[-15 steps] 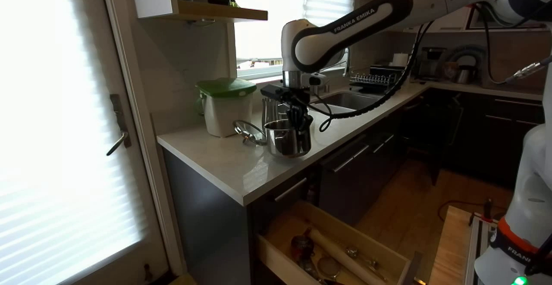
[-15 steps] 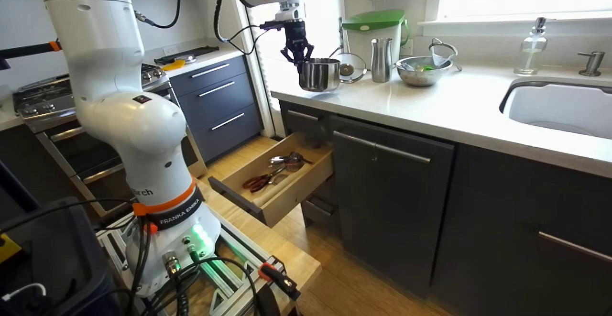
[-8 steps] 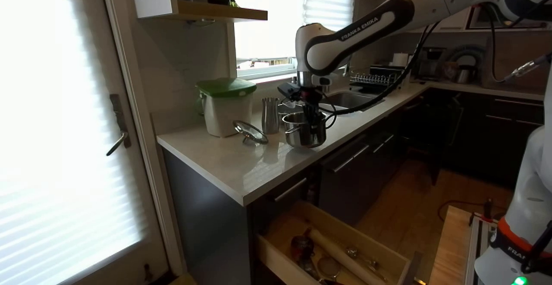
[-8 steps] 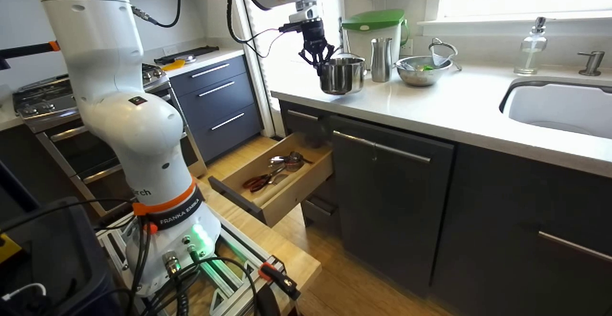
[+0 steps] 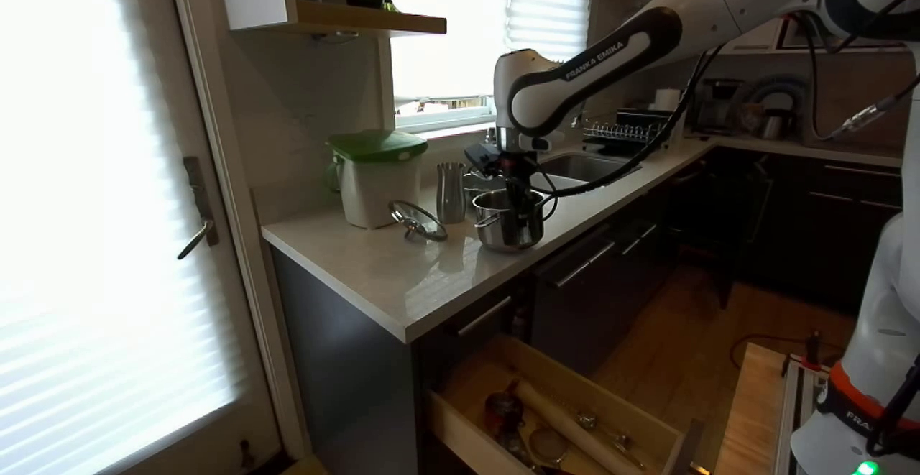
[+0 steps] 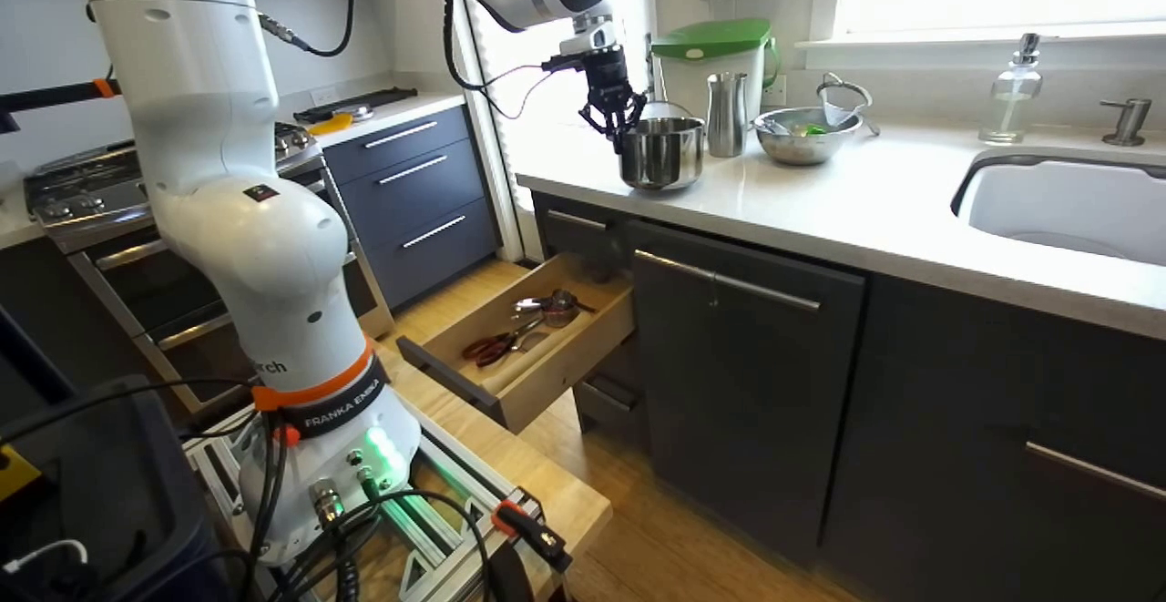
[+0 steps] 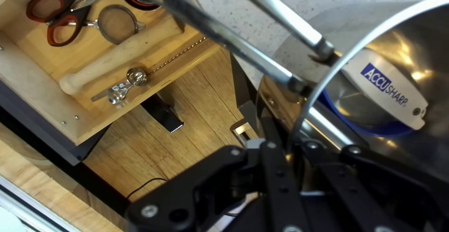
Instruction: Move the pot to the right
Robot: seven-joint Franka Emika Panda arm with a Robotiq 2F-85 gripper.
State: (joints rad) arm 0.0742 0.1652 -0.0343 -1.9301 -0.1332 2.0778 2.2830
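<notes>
The pot (image 5: 507,236) is a shiny steel cylinder with loop handles, upright near the counter's front edge; it also shows in an exterior view (image 6: 663,156). My gripper (image 6: 621,139) points down at the pot's near side and is shut on its wall. In the wrist view the gripper (image 7: 294,139) has one finger outside the pot (image 7: 433,42) and one inside, with the rim between them. A white and blue sharpener (image 7: 386,88) lies inside the pot. The fingertips are partly hidden. I cannot tell whether the pot's base touches the counter.
A glass lid (image 5: 417,221) leans on the counter, left of the pot. A steel pitcher (image 6: 727,119) and metal bowl (image 6: 802,148) stand right of it. A green-lidded bin (image 5: 377,180) is behind. An open drawer (image 6: 583,361) juts out below. The sink (image 6: 1057,192) lies further right.
The pot and my gripper have moved right in both exterior views, away from the lid. In the last half second they have come down slightly. The grip is unchanged.
</notes>
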